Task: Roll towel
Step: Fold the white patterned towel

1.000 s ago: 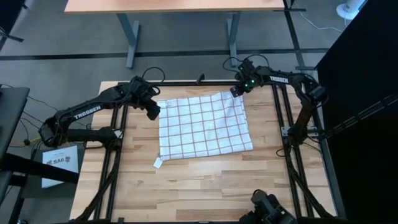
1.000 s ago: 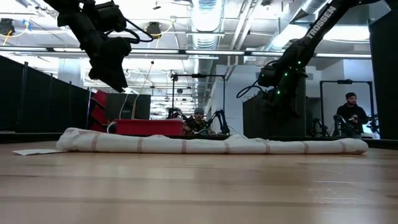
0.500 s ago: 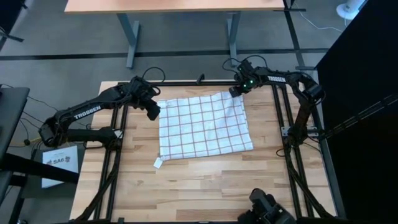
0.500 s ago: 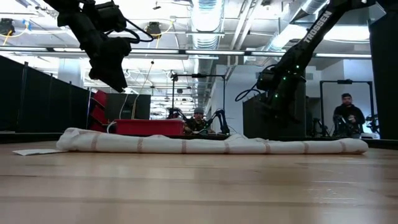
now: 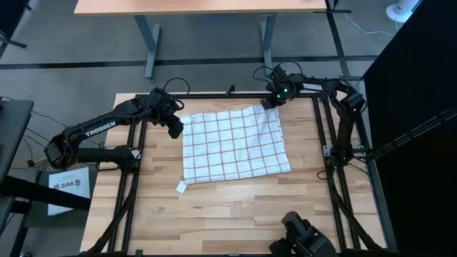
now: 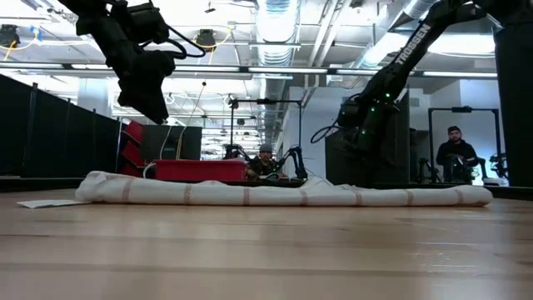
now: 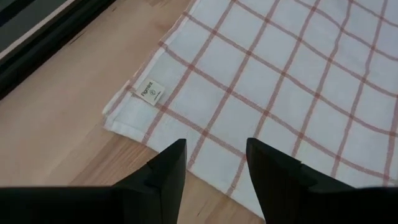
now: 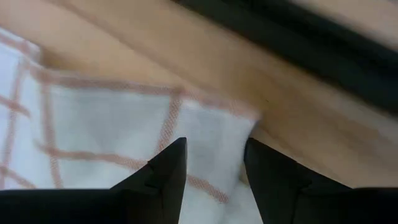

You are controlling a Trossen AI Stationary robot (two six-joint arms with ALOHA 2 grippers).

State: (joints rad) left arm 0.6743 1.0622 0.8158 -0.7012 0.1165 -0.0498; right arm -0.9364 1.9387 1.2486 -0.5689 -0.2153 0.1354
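High view: the towel (image 5: 234, 145) is lying flat and spread on the table (image 5: 214, 214), unrolled. Over the last second the right gripper (image 5: 271, 101) has been creeping along the far edge toward the towel's far corner; the left gripper (image 5: 174, 126) has not shifted. Judgement: both arms are lining up on far corners; rolling is not yet begun.

Low view: the left gripper (image 6: 155, 106) is hanging clear above the cloth. The right arm is sitting lower than a second ago.

Left wrist view: fingers (image 7: 166, 177) are spread, holding nothing; a tagged towel corner (image 7: 152, 93) is lying just ahead of them.

Right wrist view: fingers (image 8: 168, 177) are parted, empty, poised over the towel corner (image 8: 242, 115), not visibly touching.
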